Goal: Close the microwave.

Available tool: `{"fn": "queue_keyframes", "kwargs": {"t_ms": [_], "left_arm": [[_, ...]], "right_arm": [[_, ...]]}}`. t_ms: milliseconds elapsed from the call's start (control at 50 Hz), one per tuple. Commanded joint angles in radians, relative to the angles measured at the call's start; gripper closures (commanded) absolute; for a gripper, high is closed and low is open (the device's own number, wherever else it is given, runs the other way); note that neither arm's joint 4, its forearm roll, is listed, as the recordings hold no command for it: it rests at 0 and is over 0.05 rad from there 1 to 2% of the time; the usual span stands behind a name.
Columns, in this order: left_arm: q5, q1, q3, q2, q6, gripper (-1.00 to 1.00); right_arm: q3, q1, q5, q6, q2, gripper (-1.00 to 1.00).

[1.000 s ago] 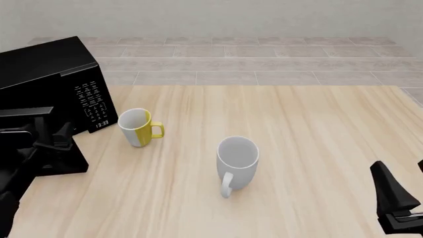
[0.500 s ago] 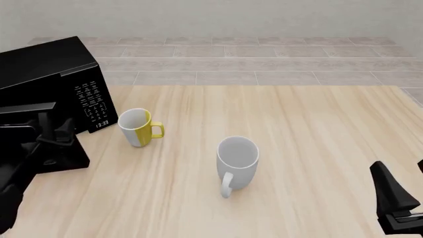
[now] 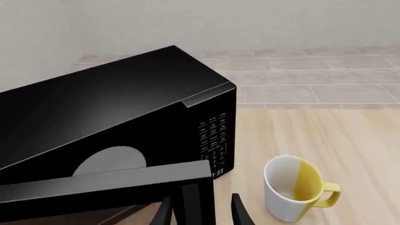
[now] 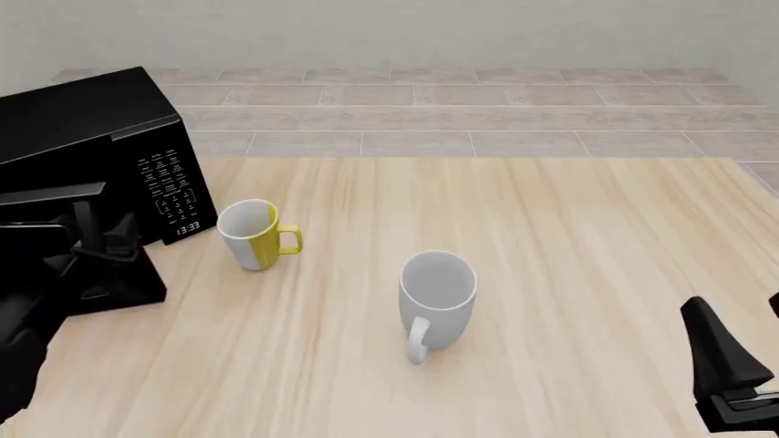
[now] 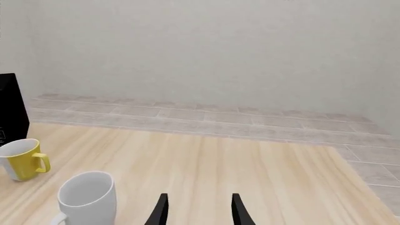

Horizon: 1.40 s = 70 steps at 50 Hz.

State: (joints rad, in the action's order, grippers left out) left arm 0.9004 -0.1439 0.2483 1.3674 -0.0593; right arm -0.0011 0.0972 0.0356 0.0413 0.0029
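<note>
In the front view, the microwave (image 4: 104, 155) stands at the far left of the wooden bench (image 4: 548, 265), its keypad panel and clock display facing the middle of the bench. Its door (image 4: 73, 246) is swung partly open toward the near side, and the left gripper (image 4: 104, 242) sits against the door's free edge. A yellow-and-white mug (image 4: 255, 234) stands just beside the microwave's keypad corner. A white mug (image 4: 436, 294) stands nearer the middle, handle toward the camera. The right gripper (image 4: 731, 370) hangs low at the bench's right side, well apart from both mugs.

In the left wrist view, the microwave (image 3: 119, 117) fills the left and middle of the frame, with the pale turntable (image 3: 109, 161) showing behind the door (image 3: 106, 190). The fingers (image 3: 240, 213) stand apart, and the door's edge lies between them. The yellow-and-white mug (image 3: 293, 194) stands beside the keypad.

In the right wrist view, the right gripper (image 5: 198, 211) has its fingers (image 5: 157, 211) apart, holding nothing. The white mug (image 5: 87, 197) and the yellow-and-white mug (image 5: 24, 158) stand ahead on the bench (image 5: 250, 178).
</note>
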Motion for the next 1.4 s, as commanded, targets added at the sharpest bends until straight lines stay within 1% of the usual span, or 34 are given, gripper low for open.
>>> {"fn": "queue_keyframes", "kwargs": {"t_ms": [20,260,500,660,900,980,1180,1400], "left_arm": [[-0.009,-0.003,0.057,0.069,-0.016,-1.0],[0.015,-0.017,0.081,0.129,-0.012,-1.0],[0.016,-0.029,0.111,0.17,-0.007,-1.0],[0.014,-0.032,0.121,0.18,-0.005,-1.0],[0.023,-0.036,0.128,0.2,-0.004,-1.0],[0.01,-0.036,0.136,0.197,-0.005,-1.0],[0.01,-0.038,0.144,0.207,-0.003,-1.0],[-0.006,-0.05,0.156,0.205,-0.007,-1.0]], "right_arm": [[0.0,0.003,0.002,0.003,0.001,-1.0],[0.001,0.001,0.014,0.002,0.019,-1.0],[0.001,0.0,0.031,0.002,0.04,-1.0],[0.001,-0.003,0.038,0.003,0.048,-1.0],[0.0,-0.001,0.066,0.001,0.08,-1.0],[0.0,0.002,0.082,0.0,0.096,-1.0],[0.001,0.003,0.08,0.001,0.095,-1.0],[0.001,0.009,0.139,0.0,0.158,-1.0]]}}
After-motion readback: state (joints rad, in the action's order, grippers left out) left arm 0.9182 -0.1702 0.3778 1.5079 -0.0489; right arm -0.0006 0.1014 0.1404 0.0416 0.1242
